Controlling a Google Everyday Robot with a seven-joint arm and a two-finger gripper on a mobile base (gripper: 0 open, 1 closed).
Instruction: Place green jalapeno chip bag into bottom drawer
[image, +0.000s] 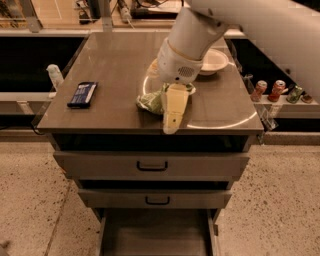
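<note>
One view covers the whole scene, looking down at the front of a grey drawer cabinet. The counter (110, 55) carries the green jalapeno chip bag (149, 102), which lies crumpled near the middle, toward the front edge. The arm (197, 35) enters from the upper right and ends in the gripper (171, 119), which hangs pointing down in front of the bag and hides the bag's right part. The gripper is spread, not gripping the bag. A white bowl (213, 61) sits behind the arm near the counter's right rear corner. A flat dark-blue packet (82, 94) lies well apart from the bag, near the left edge. Below the counter, the top drawer (100, 165) and the middle drawer (115, 199) are pushed in, each with a black handle. The bottom drawer (155, 232) is pulled out, its flat floor exposed. Several cans (260, 90) stand on a ledge to the right of the cabinet.
</note>
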